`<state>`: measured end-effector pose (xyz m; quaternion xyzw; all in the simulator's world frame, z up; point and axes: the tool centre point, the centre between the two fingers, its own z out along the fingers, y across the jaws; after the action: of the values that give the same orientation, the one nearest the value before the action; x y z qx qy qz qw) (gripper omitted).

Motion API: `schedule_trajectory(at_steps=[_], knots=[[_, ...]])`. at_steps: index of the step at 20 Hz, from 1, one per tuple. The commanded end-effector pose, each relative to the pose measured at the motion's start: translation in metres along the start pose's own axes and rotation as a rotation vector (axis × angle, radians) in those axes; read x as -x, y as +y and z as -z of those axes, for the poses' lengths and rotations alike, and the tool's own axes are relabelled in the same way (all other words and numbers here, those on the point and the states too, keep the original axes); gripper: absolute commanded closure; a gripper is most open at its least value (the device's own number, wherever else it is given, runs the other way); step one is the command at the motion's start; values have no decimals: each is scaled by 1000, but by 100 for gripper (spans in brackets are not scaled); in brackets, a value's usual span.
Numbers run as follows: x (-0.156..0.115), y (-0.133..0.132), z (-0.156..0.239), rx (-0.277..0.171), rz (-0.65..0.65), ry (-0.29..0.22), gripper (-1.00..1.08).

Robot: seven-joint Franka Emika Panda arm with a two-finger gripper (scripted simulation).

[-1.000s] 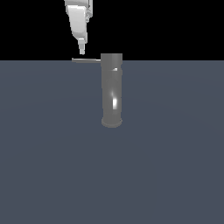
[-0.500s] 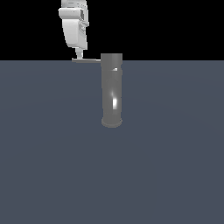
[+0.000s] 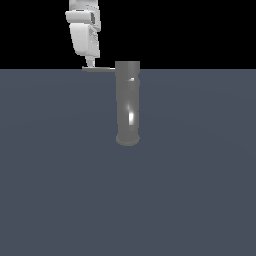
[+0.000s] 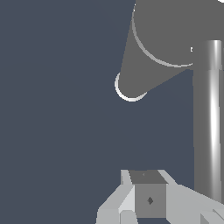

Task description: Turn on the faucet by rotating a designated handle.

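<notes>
You have the arm coming down near-vertically in the upper left of the exterior view, its white fingers [image 3: 90, 62] tapering to a tip at the outer end of the handle [image 3: 99, 69]; how far they are spread, and whether they grip anything, cannot be told from either view. The handle is a thin, straight grey rod projecting sideways from the top of the faucet [image 3: 128, 102], a tall smooth grey metallic cylinder with a bright glint and wider round base, upright on the flat slate-blue counter [image 3: 60, 175] at frame centre.
</notes>
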<state>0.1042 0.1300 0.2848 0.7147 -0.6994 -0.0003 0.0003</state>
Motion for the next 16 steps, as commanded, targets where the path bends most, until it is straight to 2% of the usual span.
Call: schedule_trajectory(at_steps=[1, 16], knots=[[0, 5, 0, 0, 0, 0, 108], [-3, 40, 0, 0, 0, 0, 108]])
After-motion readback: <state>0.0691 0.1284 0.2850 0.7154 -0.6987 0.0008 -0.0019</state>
